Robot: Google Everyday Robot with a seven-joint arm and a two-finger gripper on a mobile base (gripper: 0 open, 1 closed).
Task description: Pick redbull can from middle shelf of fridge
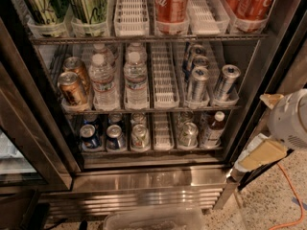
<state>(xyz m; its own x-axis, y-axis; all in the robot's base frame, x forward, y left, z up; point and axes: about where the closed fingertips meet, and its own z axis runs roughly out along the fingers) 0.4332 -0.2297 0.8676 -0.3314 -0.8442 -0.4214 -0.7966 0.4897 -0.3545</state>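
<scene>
A: Logging the scene. The fridge (144,182) is facing the camera, with three tiers showing above its steel base.

B: Noting the middle shelf (163,110). It is carrying copper-brown cans (72,87) at the left, water bottles (103,83) next to them, and slim silver cans in the two right lanes.

A: Where is the gripper?

B: The gripper (280,128) is hanging outside the cabinet at the right edge, well apart from every can. Spread or pressed together: spread.

A: And the target?

B: The redbull can (226,83) is standing upright at the front of the rightmost lane, with similar cans beside it. Nothing is touching it.

A: I am judging the reach as not begun. Approach, grasp and withdrawal are all remaining.
</scene>
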